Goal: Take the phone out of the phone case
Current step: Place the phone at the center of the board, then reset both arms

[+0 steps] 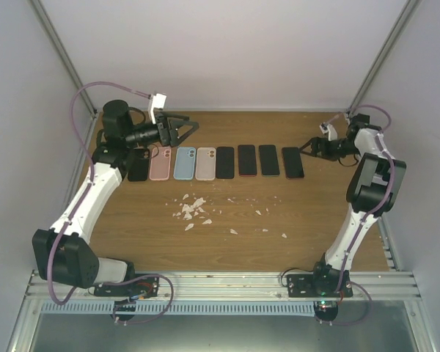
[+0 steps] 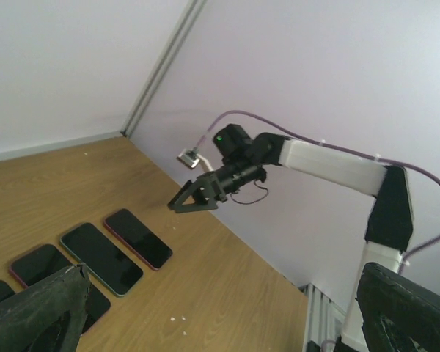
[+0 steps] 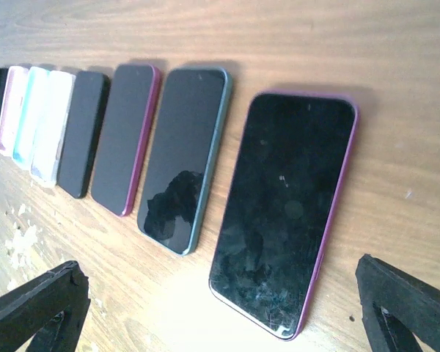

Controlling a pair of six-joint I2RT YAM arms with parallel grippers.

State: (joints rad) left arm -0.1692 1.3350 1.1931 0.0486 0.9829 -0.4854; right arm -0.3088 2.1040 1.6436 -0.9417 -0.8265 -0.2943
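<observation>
Both arms hover with fingers apart, the right gripper (image 1: 306,146) beside the row's end phone (image 3: 282,209), magenta-framed and out of its case like the others; left gripper (image 1: 187,129) is moving too, so drawing both arms back seems next.

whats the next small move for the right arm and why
Probably draw the right gripper back from the rightmost phone, as the phones are all out of their cases. That phone lies screen-up out of its case, in its own pink-edged frame, squarely below the open fingers in the wrist view, at the right end of the row. Nothing is held by either gripper, and the left gripper hovers behind the row's other end.
</observation>
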